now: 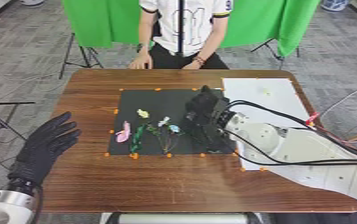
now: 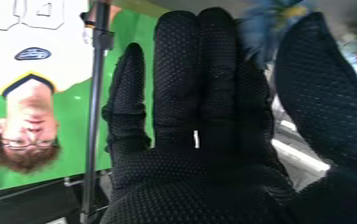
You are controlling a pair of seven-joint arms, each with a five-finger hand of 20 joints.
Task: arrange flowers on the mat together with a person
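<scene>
On the black mat [image 1: 143, 97] in the head view lie a pink flower [image 1: 124, 133], a small yellow flower [image 1: 142, 113], a white flower [image 1: 164, 121] and a light-blue flower [image 1: 174, 128], with green stems below them. My right hand [image 1: 206, 115] is over the mat's right part, beside the light-blue flower. In the right wrist view the fingers of my right hand [image 2: 192, 110] are straight and the thumb stands apart; blurred blue petals [image 2: 265, 32] show between them, contact cannot be told. My left hand [image 1: 46, 145] is at the table's left side, open, off the mat.
A white sheet [image 1: 268, 95] lies on the brown table [image 1: 157, 185] to the right of the mat, partly under my right arm. Orange marks line the mat's edges. Black cables hang along the right arm, and a dark vertical pole stands beyond the table's far edge.
</scene>
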